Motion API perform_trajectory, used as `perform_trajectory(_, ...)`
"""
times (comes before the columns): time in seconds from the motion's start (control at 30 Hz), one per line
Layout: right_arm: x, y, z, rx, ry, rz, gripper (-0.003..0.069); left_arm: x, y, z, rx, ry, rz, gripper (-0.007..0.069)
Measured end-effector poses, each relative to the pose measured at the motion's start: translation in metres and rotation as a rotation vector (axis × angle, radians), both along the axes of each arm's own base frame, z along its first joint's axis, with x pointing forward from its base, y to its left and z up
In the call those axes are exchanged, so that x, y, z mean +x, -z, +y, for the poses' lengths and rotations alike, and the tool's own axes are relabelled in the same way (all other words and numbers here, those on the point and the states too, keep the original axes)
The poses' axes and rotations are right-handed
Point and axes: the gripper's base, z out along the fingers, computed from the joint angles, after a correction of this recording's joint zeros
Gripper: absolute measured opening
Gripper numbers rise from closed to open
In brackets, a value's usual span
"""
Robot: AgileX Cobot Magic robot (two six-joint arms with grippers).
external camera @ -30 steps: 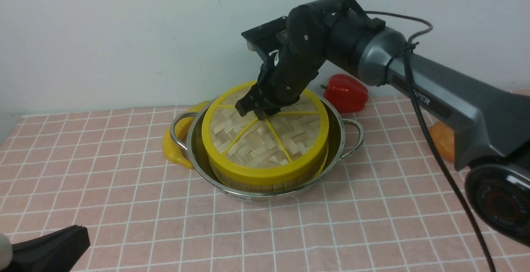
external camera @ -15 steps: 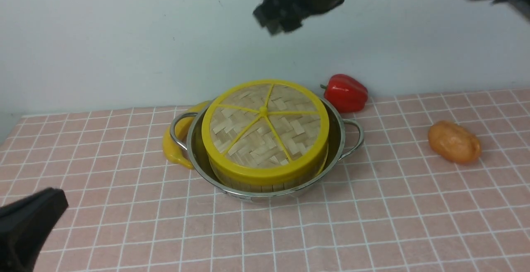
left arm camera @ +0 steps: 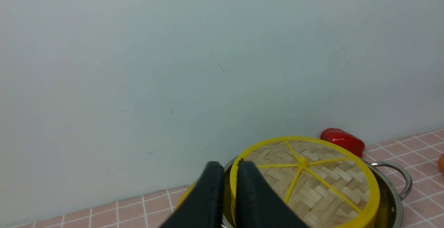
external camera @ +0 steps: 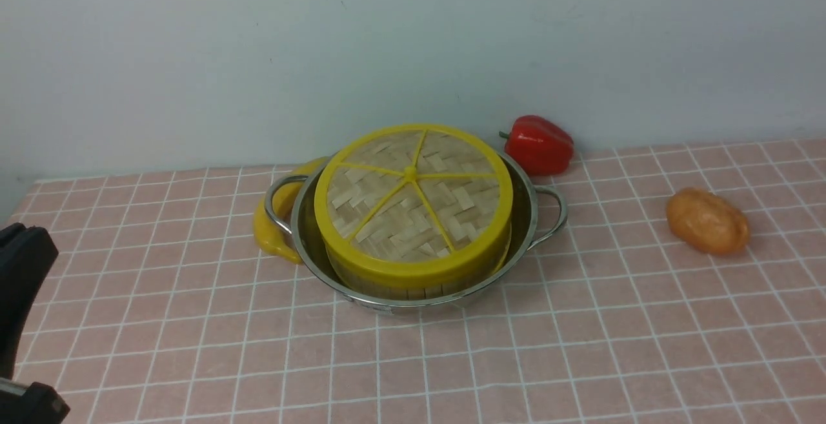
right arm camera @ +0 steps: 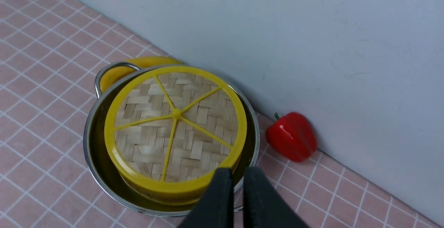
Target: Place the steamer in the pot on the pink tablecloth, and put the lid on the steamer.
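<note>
Front view puts the pink tablecloth (external camera: 581,346) across the whole tabletop, and near its middle, close to the wall, sits the pot (external camera: 524,221). The steamer (external camera: 413,292) stands inside the pot, with a strip of its slatted side showing above the steel rim. The lid (external camera: 413,198) lies flat on top of it, rim on rim and level as far as this angle shows. Judged from that, both steps of the task look done.

The pot is the heavy, slick piece, and its loop handles (external camera: 556,214) are the sensible hold. The steamer and lid should be light and stiff, though the woven bamboo could crack under a hard squeeze. The thick yellow rim or the small centre knob (external camera: 410,171) gives the surest purchase on the lid.

The pot holds only the steamer. What lies in the steamer is hidden under the lid.

A red pepper (external camera: 539,144) rests by the wall just beside the pot, an orange lump (external camera: 708,222), possibly a potato, lies well apart, and a yellow thing (external camera: 268,230) is tucked against the pot's other handle.

The left tool (left arm camera: 227,167) has its fingers drawn nearly together on nothing, clear of the pot. The right tool (right arm camera: 238,172) is likewise closed and empty, raised above the pot's edge.
</note>
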Motion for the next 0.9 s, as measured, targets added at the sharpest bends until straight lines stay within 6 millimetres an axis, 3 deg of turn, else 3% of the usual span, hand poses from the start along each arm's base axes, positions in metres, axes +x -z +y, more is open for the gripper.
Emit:
perform_trajectory(0.1,-0.016,0.034,-0.009,0.07,-0.013,-0.07,0.0003,0.0,0.0,0.0,0.0,0.0,0.0,0.0055)
perform_trajectory(0.23,-0.027,0.097,-0.013,0.132,-0.023,-0.082,-0.0009,0.0,0.0,0.0,0.001,0.0,0.0,0.0064)
perform_trajectory(0.3,-0.03,0.113,-0.014,0.156,-0.028,-0.093,-0.0008,0.0,0.0,0.0,0.002,0.0,-0.001,0.0064)
perform_trajectory(0.33,-0.034,0.136,-0.016,0.164,-0.033,-0.084,-0.0008,0.0,0.0,0.0,0.003,0.0,-0.001,0.0066)
perform_trajectory(0.63,-0.04,0.174,-0.018,0.15,-0.038,-0.042,0.0003,0.0,0.0,0.0,0.016,-0.002,-0.004,0.0083)
perform_trajectory(0.9,-0.041,0.173,-0.022,0.117,-0.047,-0.073,0.0012,0.0,0.0,0.0,0.018,-0.003,-0.004,0.0095)
